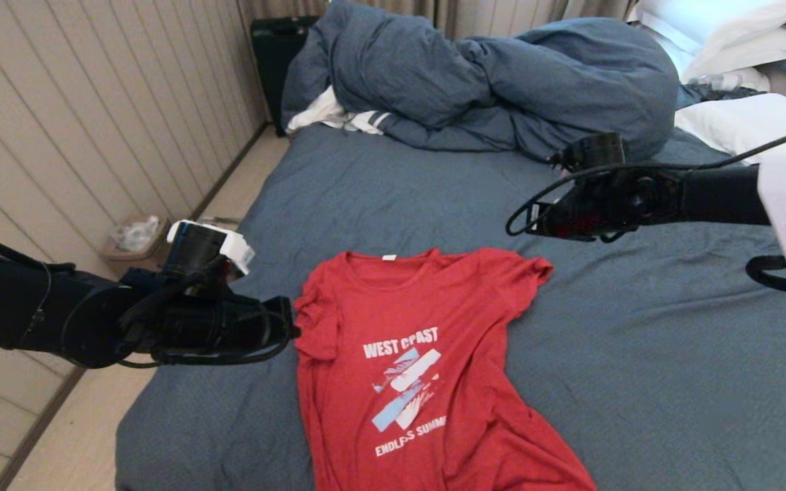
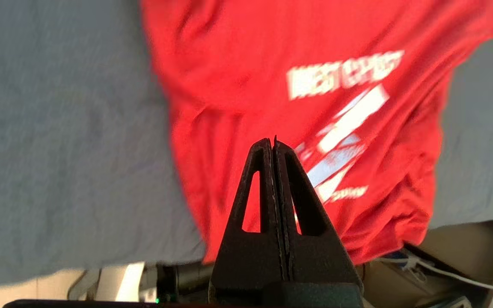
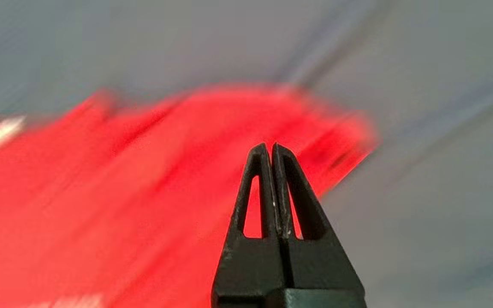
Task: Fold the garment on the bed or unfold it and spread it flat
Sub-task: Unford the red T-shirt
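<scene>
Two arms: both hang over the bed, one at each side of the head view.
Bed [image 1: 393, 198]: fills most of the frame, covered by a wrinkled blue-grey sheet.
Duvet [image 1: 502, 82]: bunched in a heap along the top centre of the frame, same blue-grey as the sheet.
Garment [image 1: 420, 368]: red T-shirt lying print-up in the lower centre of the frame, collar toward the top, hem running off the bottom edge; one sleeve at frame left is folded in, the other at frame right is spread and crumpled; the body is creased.
Pillows [image 1: 741, 34]: white, stacked in the upper right corner.
Left claw [image 1: 289, 326]: at the lower left of the frame, tip just beside the shirt's folded sleeve; its wrist view shows the two fingers pressed together with nothing between them, above the cloth.
Right claw [image 1: 529, 224]: at the right of the frame, above the bare sheet beyond the shirt's other sleeve; fingers pressed together and empty in its wrist view.
Striped cloth [image 1: 345, 117]: white, peeking out under the duvet's edge at upper centre-left.
</scene>
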Robot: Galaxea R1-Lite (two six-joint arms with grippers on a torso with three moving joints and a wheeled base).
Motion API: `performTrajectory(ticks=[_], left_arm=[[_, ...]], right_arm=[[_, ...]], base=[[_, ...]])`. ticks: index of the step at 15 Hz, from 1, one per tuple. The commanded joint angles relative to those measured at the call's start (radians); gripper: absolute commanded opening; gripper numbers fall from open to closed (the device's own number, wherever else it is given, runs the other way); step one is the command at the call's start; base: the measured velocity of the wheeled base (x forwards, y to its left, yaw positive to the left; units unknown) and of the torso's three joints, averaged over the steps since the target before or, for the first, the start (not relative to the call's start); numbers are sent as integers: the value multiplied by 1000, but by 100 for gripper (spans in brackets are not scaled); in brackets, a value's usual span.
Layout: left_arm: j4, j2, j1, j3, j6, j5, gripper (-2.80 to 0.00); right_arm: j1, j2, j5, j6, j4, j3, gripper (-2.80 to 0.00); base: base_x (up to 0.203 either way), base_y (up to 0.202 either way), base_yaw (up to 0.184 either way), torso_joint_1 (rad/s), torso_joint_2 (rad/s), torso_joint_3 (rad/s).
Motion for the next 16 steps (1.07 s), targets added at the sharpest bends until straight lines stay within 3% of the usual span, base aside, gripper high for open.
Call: performTrajectory(ticks=[1, 4, 5, 7, 9, 11, 16], left_arm=[[1, 10, -21, -48, -4, 12, -280], [35, 76, -141, -172, -15, 117, -280], [52, 106, -176, -205, -16, 168, 0], [70, 194, -234, -267, -11, 291, 0], [73, 286, -242, -342, -5, 346, 0], [74, 348, -230, -406, 0, 369, 0], [39, 403, -157, -436, 20, 374, 0]], right_arm=[[28, -67, 86, 23, 152, -24, -280], [53, -83, 131, 35, 220, -42, -280], [53, -81, 131, 35, 220, -43, -280], [51, -80, 131, 37, 220, -46, -280], [52, -88, 132, 31, 220, -38, -280], [53, -86, 132, 32, 220, -34, -280], [53, -86, 132, 32, 215, -33, -280]], base=[[0, 0, 0, 0, 0, 0], [0, 0, 0, 0, 0, 0], [0, 0, 0, 0, 0, 0], [0, 0, 0, 0, 0, 0], [0, 0, 0, 0, 0, 0], [0, 0, 0, 0, 0, 0], [0, 0, 0, 0, 0, 0]])
